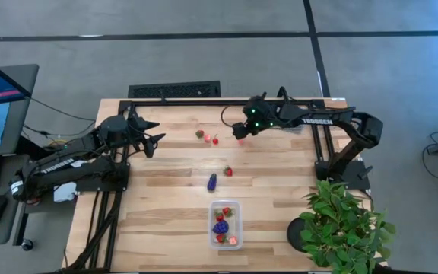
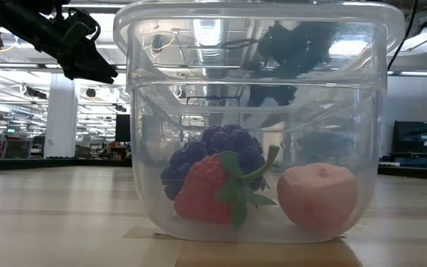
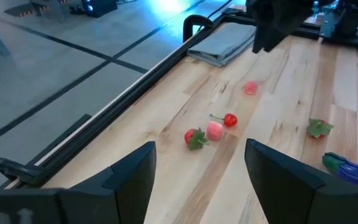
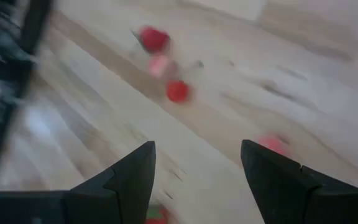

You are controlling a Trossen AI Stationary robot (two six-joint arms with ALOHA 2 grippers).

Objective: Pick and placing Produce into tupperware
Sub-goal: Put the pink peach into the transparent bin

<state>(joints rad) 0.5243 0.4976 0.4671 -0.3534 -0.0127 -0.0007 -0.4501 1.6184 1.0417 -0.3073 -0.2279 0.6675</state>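
- Near the front edge of the tabletop [image 1: 166,228], the tupperware [image 1: 225,224] stands upright with no lid and already holds part of the produce.
- Inside it, the low view shows a dark purple berry cluster [image 2: 217,152], a red strawberry [image 2: 206,189] leaning against that cluster, and a pink piece [image 2: 317,194] just beside them. The high view suggests one or two more red pieces in the container; the exact count cannot be told.
- Loose produce remains on the tabletop:
  - a long purple piece [image 1: 212,182] and a red strawberry [image 1: 227,171], near each other, between the container and the far edge;
  - a group of three close together near the far side: a strawberry with leaves [image 3: 194,137], a pink piece [image 3: 214,130] and a small red cherry-like piece [image 3: 230,119];
  - a single pink piece [image 3: 250,88], lying close under the right gripper.
- Left gripper [image 1: 155,141] hovers over the left part of the tabletop, jaws spread wide and empty.
- Right gripper [image 1: 239,132] hovers over the far middle of the tabletop, just above the single pink piece, jaws spread wide and empty.
- Judgement of progress: the task is roughly half complete. About six pieces are left to transfer, and no piece is in transit at this moment.
- Judgement of the step in hand: the right arm appears positioned to collect the pink piece below it.
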